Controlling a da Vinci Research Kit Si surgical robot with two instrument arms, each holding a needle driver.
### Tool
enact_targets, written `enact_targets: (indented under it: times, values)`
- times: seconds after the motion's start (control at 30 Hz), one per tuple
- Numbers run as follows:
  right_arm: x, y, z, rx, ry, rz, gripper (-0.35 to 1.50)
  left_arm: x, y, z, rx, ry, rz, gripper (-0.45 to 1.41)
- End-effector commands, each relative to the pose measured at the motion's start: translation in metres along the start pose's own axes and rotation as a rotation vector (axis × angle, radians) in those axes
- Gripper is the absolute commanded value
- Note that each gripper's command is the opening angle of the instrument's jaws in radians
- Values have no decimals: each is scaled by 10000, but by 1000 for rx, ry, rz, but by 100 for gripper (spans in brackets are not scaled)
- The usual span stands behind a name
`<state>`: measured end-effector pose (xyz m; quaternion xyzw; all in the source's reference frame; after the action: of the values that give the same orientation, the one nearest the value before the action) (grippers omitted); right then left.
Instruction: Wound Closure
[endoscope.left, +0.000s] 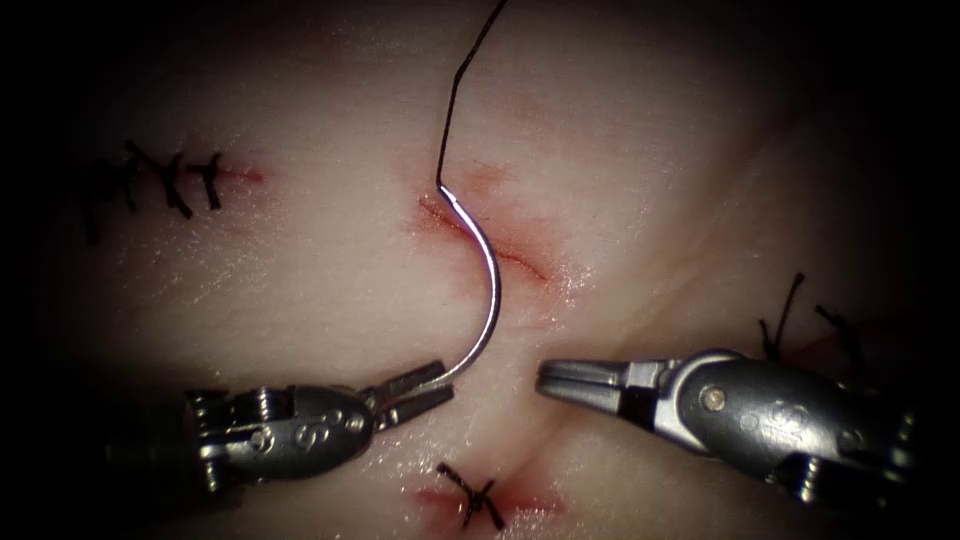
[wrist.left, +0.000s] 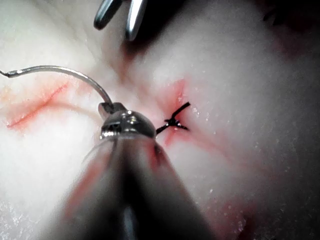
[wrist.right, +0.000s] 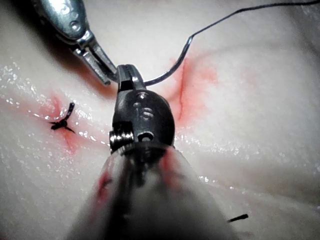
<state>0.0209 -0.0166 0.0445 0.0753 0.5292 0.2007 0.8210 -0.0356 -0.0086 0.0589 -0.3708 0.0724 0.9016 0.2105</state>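
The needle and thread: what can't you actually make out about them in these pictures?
- Needle tip: in the endoscope view it lies inside the left tool, whose jaws cover it.
- Thread: it runs off the endoscope view's top edge, so its far end is cut off.
- Whether the needle touches the cut in the tissue or lies above it: cannot tell.
- Right tool: holds nothing.

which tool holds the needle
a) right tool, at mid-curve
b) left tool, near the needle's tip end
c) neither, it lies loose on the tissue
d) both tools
b: the left tool has its jaws parted around one end of the needle, opposite the thread end; the right tool holds nothing.
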Motion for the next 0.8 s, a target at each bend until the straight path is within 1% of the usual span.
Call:
enact_targets:
  times: [0.03, 0.07, 0.1, 0.13, 0.2, 0.37, 0.5, 0.6, 0.8]
  values:
    - [4, -2, 17, -20, -10, 9, 62, 3, 3, 7, 18, -9, 19, -45]
    - [5, -2, 20, -39, -18, 25, 77, 5, 3, 6, 29, -14, 32, -45]
    - [8, -4, 24, -69, -30, 48, 99, 6, 3, 6, 38, -14, 46, -45]
    - [9, -5, 27, -87, -41, 64, 109, 8, 3, 6, 53, -16, 57, -45]
    - [12, -7, 33, -122, -61, 97, 116, 9, 4, 7, 75, -25, 92, -45]
    - [20, -7, 40, -190, -93, 123, 116, 12, 6, 10, 123, -50, 166, -45]
    - [24, -1, 42, -237, -109, 138, 110, 13, 6, 11, 156, -50, 238, -45]
    - [26, 5, 41, -268, -114, 147, 110, 14, 4, 11, 191, -49, 291, -45]
    - [33, 12, 39, -319, -137, 164, 112, 15, 2, 10, 239, -57, 329, -45]
